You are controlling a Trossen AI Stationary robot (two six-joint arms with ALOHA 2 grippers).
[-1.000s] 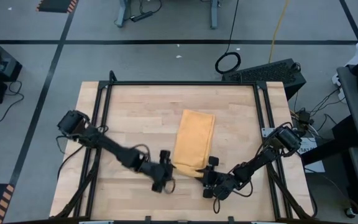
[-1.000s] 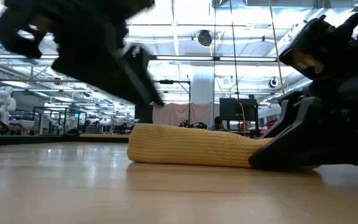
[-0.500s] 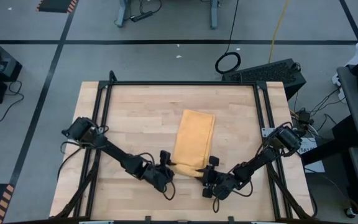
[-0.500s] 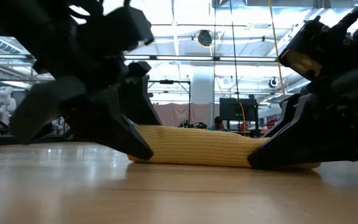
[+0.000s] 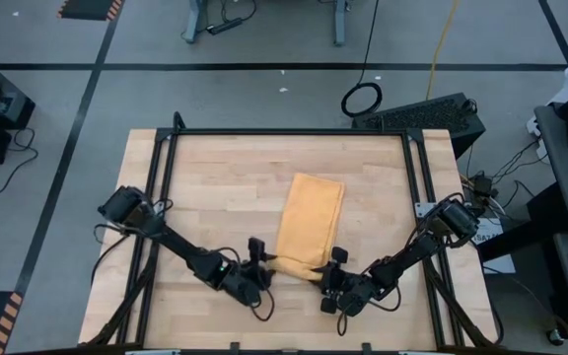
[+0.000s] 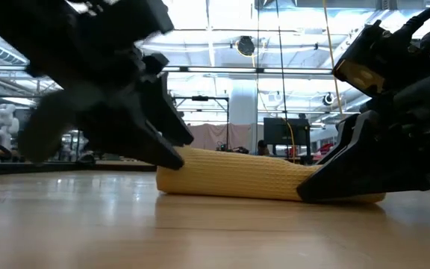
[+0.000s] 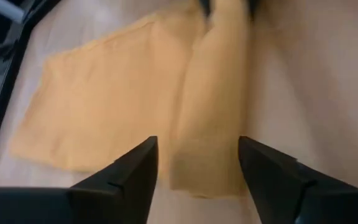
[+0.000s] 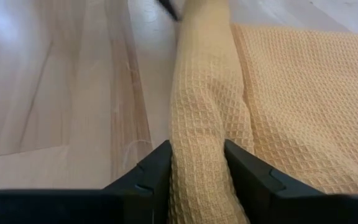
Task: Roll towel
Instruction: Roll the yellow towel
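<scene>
From above, the towel (image 5: 309, 225) lies folded into a narrow strip on the wooden table (image 5: 205, 187), a little right of centre, running from the middle toward the near edge. Its near end is turned up into a first thick fold. The left gripper (image 5: 261, 268) sits at the left corner of that fold and the right gripper (image 5: 328, 276) at its right corner, both low over the near part of the table.

At table height, the towel (image 6: 234, 178) shows as a low yellow ridge between the left gripper (image 6: 172, 149) and the right gripper (image 6: 331, 187), each touching one end of it.

From the left wrist, the two dark fingers (image 7: 126, 177) are spread wide, with the end of the raised fold (image 7: 213, 118) lying between them but not clamped.

From the right wrist, the fingers (image 8: 148, 177) are closed in on the fold (image 8: 204, 130), pinching the waffle cloth so that it bunches up between them.

The roll looks barely begun, with most of the strip flat. The next move likely calls for the left fingers to close on their corner, then both arms to turn the fold over evenly toward the far edge, so the roll does not skew.
</scene>
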